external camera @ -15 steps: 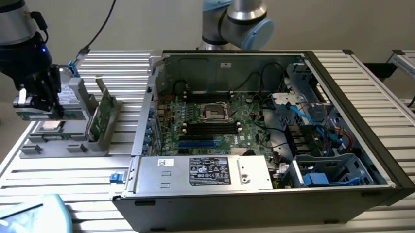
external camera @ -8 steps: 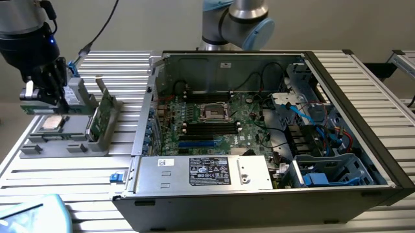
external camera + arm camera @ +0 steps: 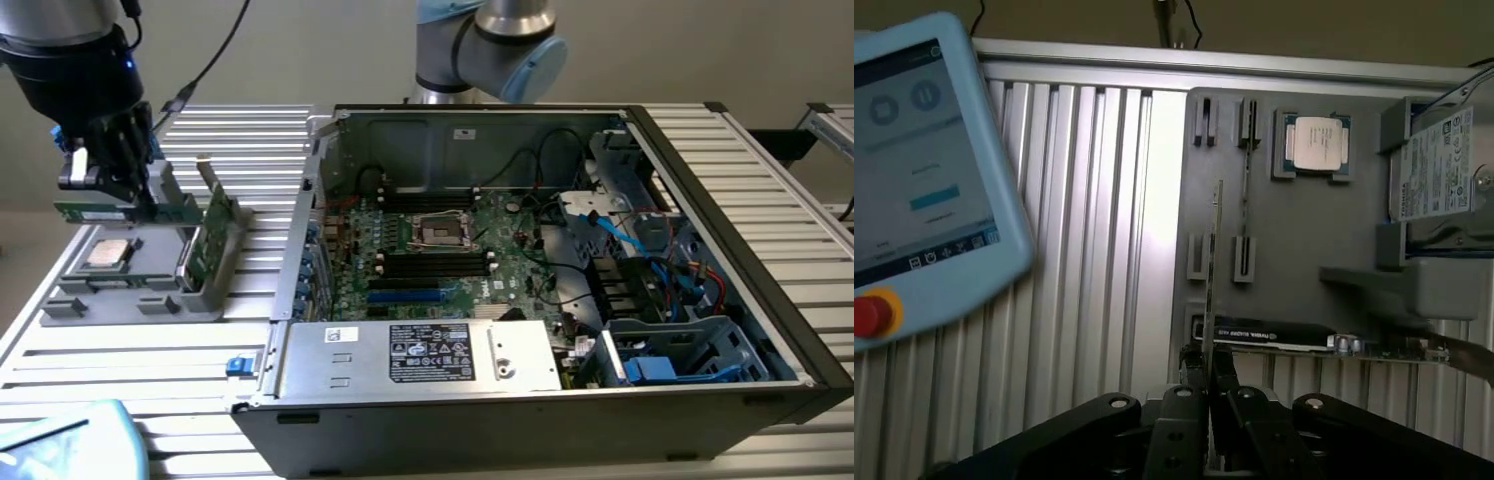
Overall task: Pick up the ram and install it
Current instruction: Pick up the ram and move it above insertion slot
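Ram hangs gripped edgewise in the nearly closed claw, at nine o'clock of the open computer case in the exterior view, over the grey tray, which holds an upright graphics card, a hard drive partly out of frame, and a silver CPU.

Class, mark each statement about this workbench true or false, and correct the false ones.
1. The gripper is shut on the ram. True.
2. The ram sits in a motherboard slot. False: the gripper holds it at the tray, to the exterior view's left of the case.
3. The case is open. True.
4. The CPU lies on the bare table. False: it rests in the tray.
5. The pendant's button is green. False: it is red.
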Available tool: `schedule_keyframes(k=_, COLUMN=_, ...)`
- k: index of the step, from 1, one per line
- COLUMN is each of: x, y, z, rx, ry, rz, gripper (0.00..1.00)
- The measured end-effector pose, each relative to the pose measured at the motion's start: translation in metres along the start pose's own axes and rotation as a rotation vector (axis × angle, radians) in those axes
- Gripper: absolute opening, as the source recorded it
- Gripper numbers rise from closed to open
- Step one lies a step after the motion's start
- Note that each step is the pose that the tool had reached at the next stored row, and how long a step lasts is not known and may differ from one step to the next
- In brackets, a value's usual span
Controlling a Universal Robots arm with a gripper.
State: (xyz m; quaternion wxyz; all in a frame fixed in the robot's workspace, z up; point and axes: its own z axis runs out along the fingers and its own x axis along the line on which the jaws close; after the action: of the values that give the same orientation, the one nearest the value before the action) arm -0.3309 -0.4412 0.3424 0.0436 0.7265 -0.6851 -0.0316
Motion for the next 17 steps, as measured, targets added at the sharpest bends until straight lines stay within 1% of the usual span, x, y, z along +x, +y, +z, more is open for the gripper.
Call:
schedule_keyframes(k=3, x=0.001, y=-0.0089, z=-0.0055, rx=-0.0065, ry=-0.0005, rz=0.000, gripper=0.14)
schedule_keyframes(k=14, x=0.003, y=-0.0418, z=-0.0221, rx=-0.0332, ry=-0.0020, rz=-0.002, gripper=0.14)
schedule_keyframes(k=17, x=0.003, y=-0.0509, z=-0.0275, rx=-0.0387, ry=-0.0022, rz=-0.002, gripper=0.14)
